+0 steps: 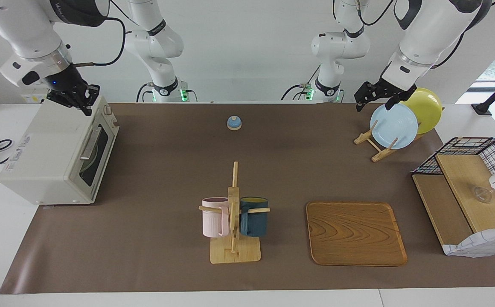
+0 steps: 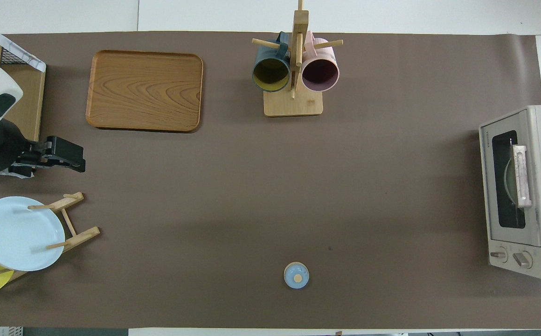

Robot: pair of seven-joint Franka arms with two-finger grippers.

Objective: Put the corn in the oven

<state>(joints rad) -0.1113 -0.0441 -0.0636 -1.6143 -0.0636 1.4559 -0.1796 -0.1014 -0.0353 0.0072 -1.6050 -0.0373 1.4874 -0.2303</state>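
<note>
The oven point(image 1: 57, 155) stands at the right arm's end of the table, door shut; through its dark glass only a pale round shape shows, and no corn can be made out. The right gripper point(image 1: 77, 99) hangs over the oven's top edge, empty; whether its fingers meet I cannot tell. The left gripper point(image 1: 375, 97), jaws apart and empty, waits over the plate rack point(image 1: 375, 145). Bare brown mat point(image 1: 166, 170) lies before the oven door.

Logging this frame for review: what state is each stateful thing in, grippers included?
Toaster oven: door shut.
Corn: not visible.
Right gripper: over the oven's top, holding nothing.
Left gripper: open, empty, waiting over the plate rack.
Mugs: hung on the stand.
Wooden tray: bare.
</note>
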